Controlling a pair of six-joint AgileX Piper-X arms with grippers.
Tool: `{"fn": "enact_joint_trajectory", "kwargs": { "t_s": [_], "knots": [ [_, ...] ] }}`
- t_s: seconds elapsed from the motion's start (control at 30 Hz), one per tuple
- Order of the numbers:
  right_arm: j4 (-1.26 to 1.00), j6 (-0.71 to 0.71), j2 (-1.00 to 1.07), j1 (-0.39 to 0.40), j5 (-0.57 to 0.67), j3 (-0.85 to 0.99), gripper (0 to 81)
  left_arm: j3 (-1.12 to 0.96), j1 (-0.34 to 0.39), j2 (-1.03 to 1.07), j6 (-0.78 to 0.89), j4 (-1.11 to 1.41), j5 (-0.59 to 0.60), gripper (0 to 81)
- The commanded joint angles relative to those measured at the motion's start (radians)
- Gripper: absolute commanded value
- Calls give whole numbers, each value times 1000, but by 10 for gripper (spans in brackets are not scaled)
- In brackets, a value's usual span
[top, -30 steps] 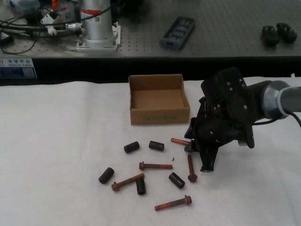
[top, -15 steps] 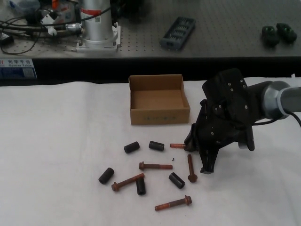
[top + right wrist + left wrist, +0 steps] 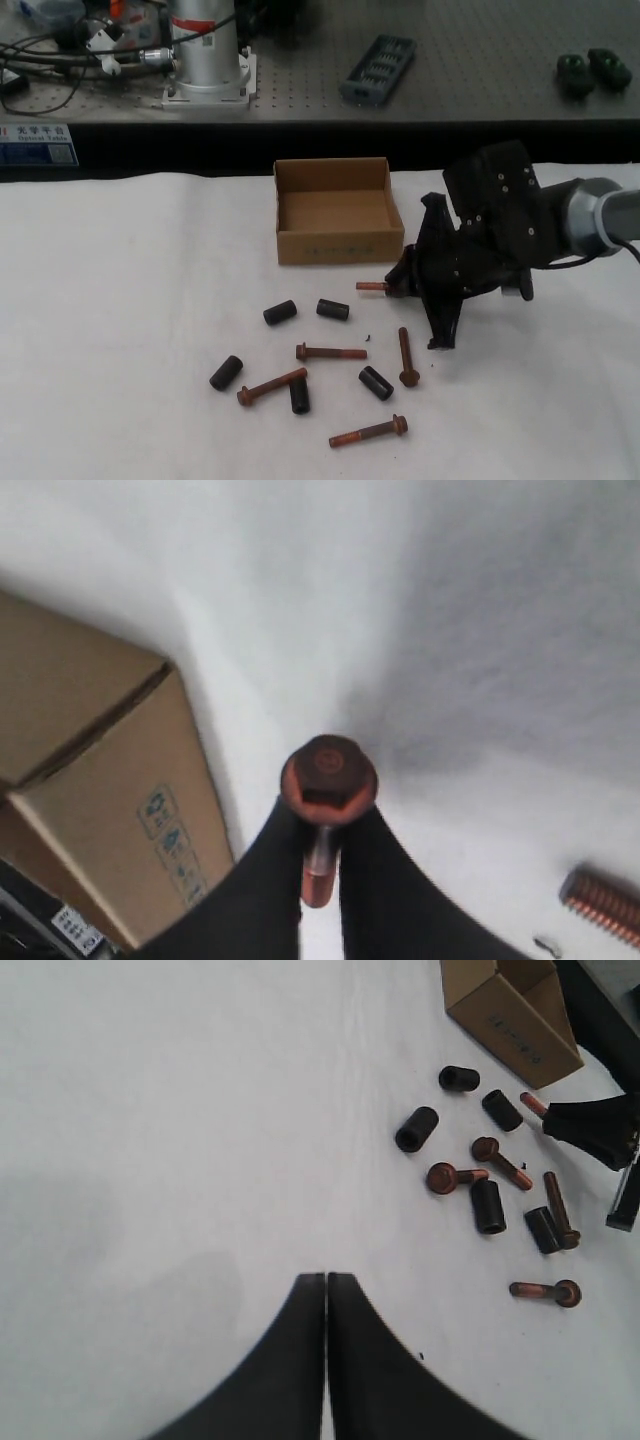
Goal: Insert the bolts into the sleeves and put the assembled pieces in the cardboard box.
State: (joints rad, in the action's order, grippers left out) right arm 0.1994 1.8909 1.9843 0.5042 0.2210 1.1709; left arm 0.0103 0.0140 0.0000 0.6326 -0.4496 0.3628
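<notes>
White cloth covers the bench. Right gripper clamps a bolt below its head, shank free for a sleeve (box at its 11 o'clock); left gripper closed, empty.

Rust-brown, hexagon-headed metal bolt, dull and rough-surfaced, sat between the smooth, matt black fingers of my right gripper. The brown cardboard box showed a printed, matt paper face. The white bench cover looked like soft, faintly creased matt cloth. The short black cylindrical sleeves were dark with a slight sheen. My left gripper had the same matt black finish.
</notes>
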Motion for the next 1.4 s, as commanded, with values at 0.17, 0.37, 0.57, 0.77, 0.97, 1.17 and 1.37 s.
{"fn": "enact_joint_trajectory", "kwargs": {
  "t_s": [0.17,0.37,0.57,0.77,0.97,1.17,1.37],
  "knots": [
    [143,-437,-172,-5,78,1,28,-10,-2,0,79,173,47,207],
    [282,-765,-315,-5,103,1,28,-34,2,0,85,204,85,221],
    [430,-1010,-457,-5,103,-1,28,-125,43,75,-18,204,106,211],
    [567,-1207,-561,-5,18,-1,28,-264,124,399,-182,204,63,211],
    [692,-1376,-651,-5,-30,-1,28,-426,224,791,-403,204,66,214],
    [793,-1536,-753,-5,-146,-1,28,-606,304,1131,-588,204,28,216],
    [831,-1602,-850,-10,-221,-1,28,-721,336,1349,-660,204,6,319]
  ]
}}
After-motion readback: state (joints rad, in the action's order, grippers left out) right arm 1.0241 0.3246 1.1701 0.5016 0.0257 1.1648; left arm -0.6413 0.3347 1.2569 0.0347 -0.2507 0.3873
